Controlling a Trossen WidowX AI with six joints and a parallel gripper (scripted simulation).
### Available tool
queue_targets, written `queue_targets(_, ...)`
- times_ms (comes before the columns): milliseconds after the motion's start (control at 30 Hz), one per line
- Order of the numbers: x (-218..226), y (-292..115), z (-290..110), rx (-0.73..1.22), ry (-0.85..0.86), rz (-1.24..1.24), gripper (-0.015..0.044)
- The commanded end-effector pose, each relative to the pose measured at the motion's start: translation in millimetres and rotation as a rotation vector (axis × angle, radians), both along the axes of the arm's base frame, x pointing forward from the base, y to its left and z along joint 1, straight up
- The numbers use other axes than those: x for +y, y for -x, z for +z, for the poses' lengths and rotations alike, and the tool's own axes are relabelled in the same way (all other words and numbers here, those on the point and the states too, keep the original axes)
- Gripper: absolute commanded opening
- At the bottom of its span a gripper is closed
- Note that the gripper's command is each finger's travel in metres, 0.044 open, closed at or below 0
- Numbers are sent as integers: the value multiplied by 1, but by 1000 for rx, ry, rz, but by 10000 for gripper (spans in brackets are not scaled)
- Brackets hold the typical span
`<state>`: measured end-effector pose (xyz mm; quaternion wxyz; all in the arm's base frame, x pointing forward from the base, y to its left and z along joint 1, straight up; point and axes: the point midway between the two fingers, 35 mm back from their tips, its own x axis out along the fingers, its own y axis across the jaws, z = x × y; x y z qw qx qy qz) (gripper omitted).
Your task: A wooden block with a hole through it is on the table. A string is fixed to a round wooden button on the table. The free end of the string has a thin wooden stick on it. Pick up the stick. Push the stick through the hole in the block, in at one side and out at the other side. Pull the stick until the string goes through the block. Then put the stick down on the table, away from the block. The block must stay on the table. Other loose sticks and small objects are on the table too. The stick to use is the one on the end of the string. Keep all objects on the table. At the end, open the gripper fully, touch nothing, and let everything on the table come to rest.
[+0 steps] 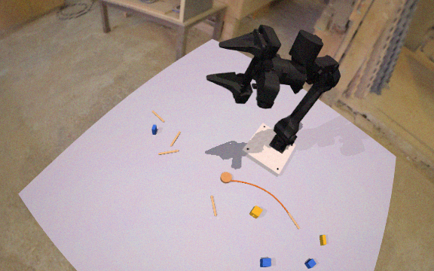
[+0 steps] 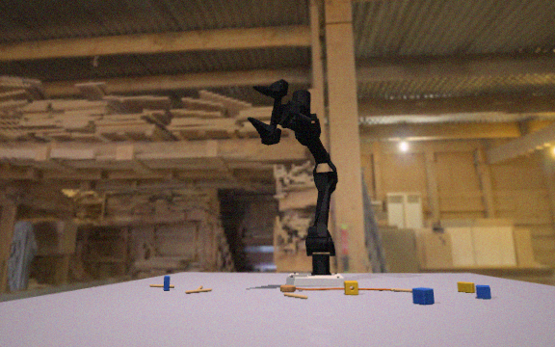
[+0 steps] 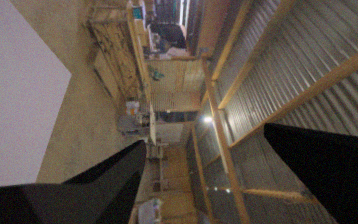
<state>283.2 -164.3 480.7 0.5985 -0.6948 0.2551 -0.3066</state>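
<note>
The block (image 1: pixel 256 211) (image 2: pixel 351 287) is yellow, with its hole visible in the exterior view, and sits on the table. The round button (image 1: pixel 226 177) (image 2: pixel 287 288) lies between the block and the arm's base. The orange string (image 1: pixel 270 193) (image 2: pixel 318 289) curves from it past the block, outside the hole. The thin stick (image 1: pixel 293 220) (image 2: pixel 403 290) on its free end lies flat on the table, right of the block in the top view. My gripper (image 1: pixel 213 61) (image 2: pixel 251 103) (image 3: pixel 204 137) is wide open and empty, high above the table, far from stick and block.
Loose sticks lie left of the button, one (image 1: pixel 213 205) nearest the block. A small blue piece (image 1: pixel 154 129) (image 2: pixel 167 283) stands near the others. Two blue blocks (image 1: pixel 265 262) (image 1: pixel 310 263) and a yellow piece (image 1: pixel 322 239) (image 2: pixel 465 287) lie beyond the stick. The white base plate (image 1: pixel 267 159) is behind the button.
</note>
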Motion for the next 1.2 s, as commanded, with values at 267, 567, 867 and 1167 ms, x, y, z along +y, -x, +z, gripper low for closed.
queue_targets(267,67,-96,-154,519,-195,339,440)
queue_targets(567,144,-103,-282,978,-366,564,440)
queue_targets(867,220,-41,-389,1512,-559,696,440)
queue_targets(1167,230,-26,-402,1604,-591,702,440)
